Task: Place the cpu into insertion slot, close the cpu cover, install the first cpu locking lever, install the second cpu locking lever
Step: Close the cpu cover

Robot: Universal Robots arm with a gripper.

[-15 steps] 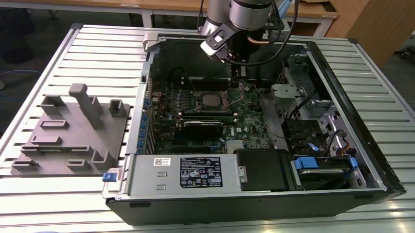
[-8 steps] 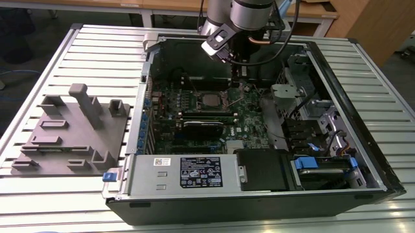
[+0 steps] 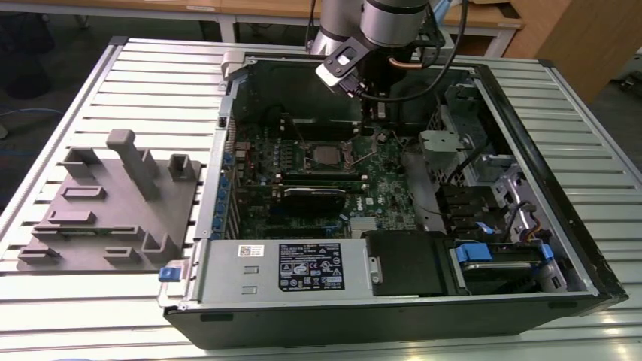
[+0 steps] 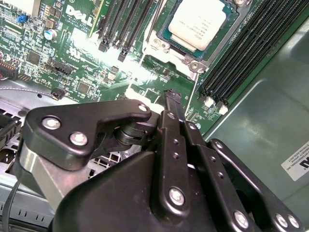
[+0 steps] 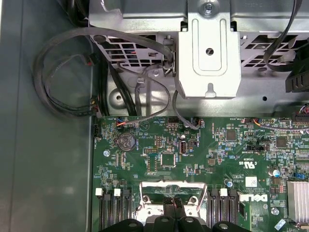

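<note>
The cpu [image 4: 199, 22] [image 3: 324, 155], a silvery square chip, sits in the insertion slot [image 4: 192, 62] on the green motherboard [image 4: 87, 58]. The cpu cover [image 4: 163, 30] looks to stand open, raised away from the chip. A thin wire lever [image 4: 194, 94] runs from the socket corner past my fingertips. My gripper [image 4: 171, 96] is shut, its black fingers pressed together just beside the socket, with nothing visibly between them. In the first wrist view the gripper [image 5: 174, 203] sits at the socket's metal frame [image 5: 172, 189]. In the exterior view the gripper [image 3: 380, 129] hangs inside the open case, to the right of the socket.
Long black memory slots [image 4: 241, 53] flank the socket. A black card [image 3: 316, 197] lies nearer the case front, beyond it the power supply [image 3: 291, 267]. A drive cage [image 3: 471, 173] and loose cables [image 5: 72, 72] crowd the case side. A grey fixture block [image 3: 110, 203] stands at the exterior view's left.
</note>
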